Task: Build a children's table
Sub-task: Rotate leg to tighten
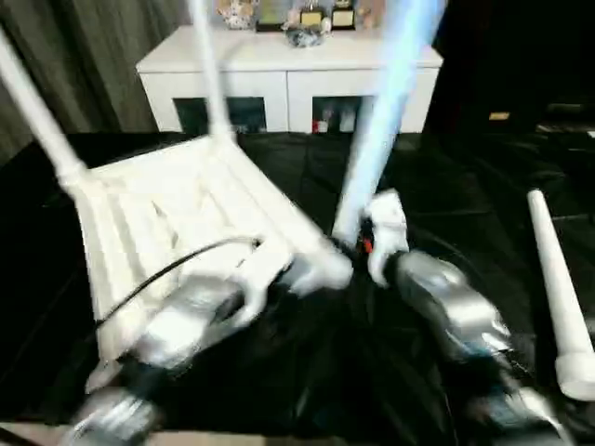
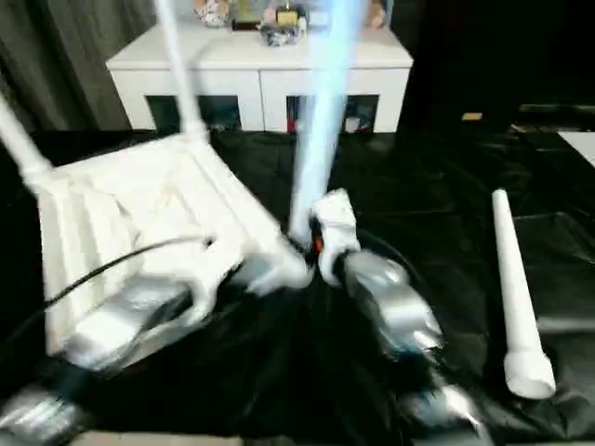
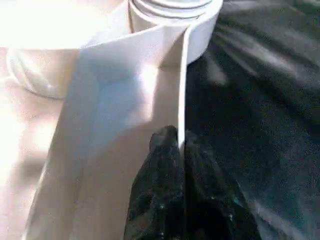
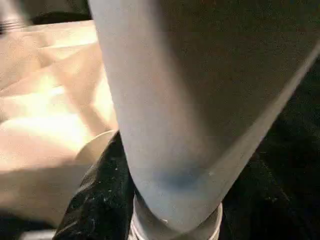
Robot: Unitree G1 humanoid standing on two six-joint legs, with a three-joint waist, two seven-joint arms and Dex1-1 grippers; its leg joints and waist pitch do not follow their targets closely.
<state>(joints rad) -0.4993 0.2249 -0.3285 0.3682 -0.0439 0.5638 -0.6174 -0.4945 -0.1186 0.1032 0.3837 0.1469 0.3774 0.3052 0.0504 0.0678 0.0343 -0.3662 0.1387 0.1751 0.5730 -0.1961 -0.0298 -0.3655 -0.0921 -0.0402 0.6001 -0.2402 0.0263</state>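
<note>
The children's table lies upside down and tilted on the black cloth, its ribbed white top (image 1: 177, 218) facing me. Two white legs (image 1: 37, 111) (image 1: 209, 65) stand up from its far corners. A third leg (image 1: 386, 102) rises at the near right corner, and my right gripper (image 1: 358, 240) is shut around its lower end (image 4: 170, 125), just above the socket. My left gripper (image 1: 321, 265) is shut on the top's thin raised rim (image 3: 182, 85) beside that corner, with the black fingertips (image 3: 162, 150) pinching the edge. A fourth leg (image 1: 562, 297) lies loose on the cloth at the right.
A white cabinet (image 1: 288, 70) with dark glass doors stands behind the work, with small ornaments on top. Black cloth (image 1: 307, 372) covers the work surface. A black cable (image 1: 167, 269) arcs over my left forearm. Grey curtains hang at the back left.
</note>
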